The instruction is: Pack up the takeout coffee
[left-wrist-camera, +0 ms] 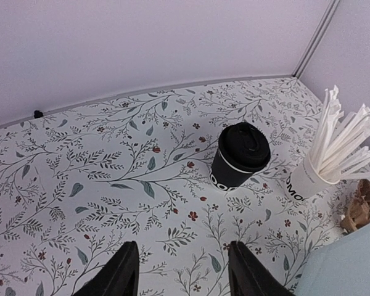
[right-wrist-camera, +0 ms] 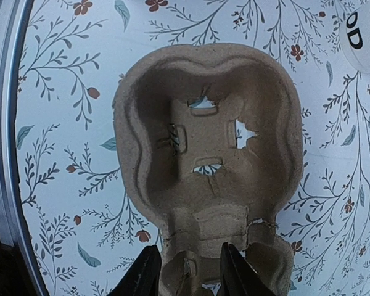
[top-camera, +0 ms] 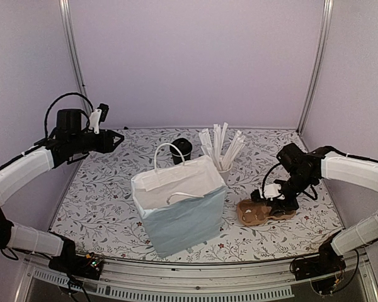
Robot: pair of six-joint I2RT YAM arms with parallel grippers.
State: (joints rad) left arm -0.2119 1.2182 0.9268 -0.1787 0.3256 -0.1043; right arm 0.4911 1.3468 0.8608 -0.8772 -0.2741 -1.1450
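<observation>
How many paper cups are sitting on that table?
2. A black coffee cup stands behind the white bag, and a white cup full of wrapped sticks stands just right of it. The bag could hide more.

walls (top-camera: pixel 195 56): plain pale lilac, back + both sides
posts (top-camera: pixel 72 50): metal uprights, 11 & 1 o'clock corners
surface (top-camera: pixel 107 189): white w/ leaf-flower print
rail (top-camera: pixel 239 280): metal, 6 o'clock edge
</observation>
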